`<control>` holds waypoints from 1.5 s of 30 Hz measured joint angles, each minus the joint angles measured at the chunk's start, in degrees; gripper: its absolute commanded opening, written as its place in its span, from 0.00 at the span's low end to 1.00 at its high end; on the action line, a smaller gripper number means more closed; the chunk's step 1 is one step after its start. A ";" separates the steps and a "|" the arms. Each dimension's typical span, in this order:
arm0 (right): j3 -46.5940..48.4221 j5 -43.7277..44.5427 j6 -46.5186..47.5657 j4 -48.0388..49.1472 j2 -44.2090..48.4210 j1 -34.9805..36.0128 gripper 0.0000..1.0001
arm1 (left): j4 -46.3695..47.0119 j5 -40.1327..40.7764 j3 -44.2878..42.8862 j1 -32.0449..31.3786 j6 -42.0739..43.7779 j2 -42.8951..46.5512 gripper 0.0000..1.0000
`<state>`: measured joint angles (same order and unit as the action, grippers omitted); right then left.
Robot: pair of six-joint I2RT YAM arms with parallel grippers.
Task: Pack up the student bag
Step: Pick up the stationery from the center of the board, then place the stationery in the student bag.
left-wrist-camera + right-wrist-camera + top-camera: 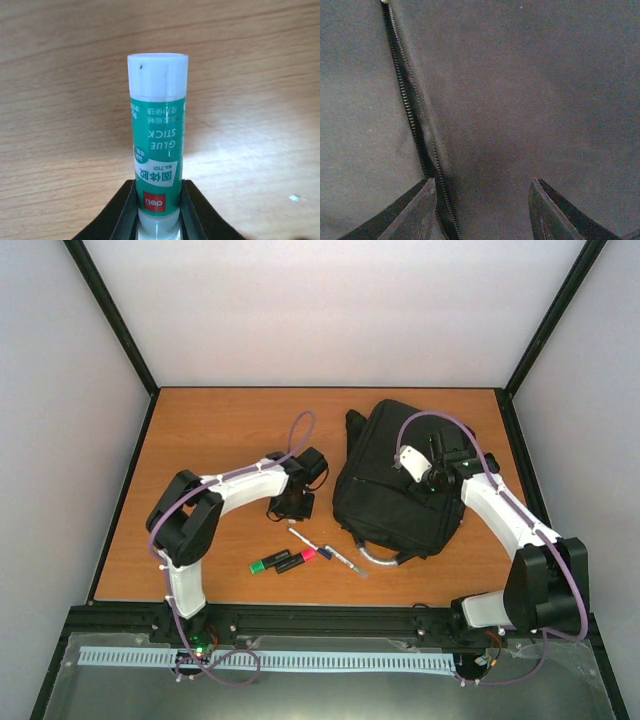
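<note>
The student bag (395, 485) is a large black backpack lying flat at the right centre of the table, its grey loop handle (380, 558) toward the front. My right gripper (437, 458) hovers over the bag, open and empty. In the right wrist view the gripper (482, 189) stands spread just above the black fabric (530, 85), with the zip line (412, 115) by the left finger. My left gripper (288, 508) is left of the bag, low over the table. In the left wrist view it (157, 189) is shut on a green glue stick (157, 130) with a white cap.
Near the front, left of the handle, lie a green marker (268, 562), a pink marker (300, 558) and two thin pens (340, 558). The wooden table (220, 430) is ringed by a black frame and white walls.
</note>
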<state>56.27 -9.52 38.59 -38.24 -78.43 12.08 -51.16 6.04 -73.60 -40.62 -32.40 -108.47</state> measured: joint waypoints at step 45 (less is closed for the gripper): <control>4.11 -0.74 -6.10 -2.89 2.27 1.09 0.04 | 7.23 -35.91 -37.29 -6.78 11.96 -19.98 0.01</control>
<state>60.38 -10.26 32.49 -41.12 -76.16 13.17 -43.92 -29.87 -110.89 -47.40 -20.45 -128.44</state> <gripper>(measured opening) 0.030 0.219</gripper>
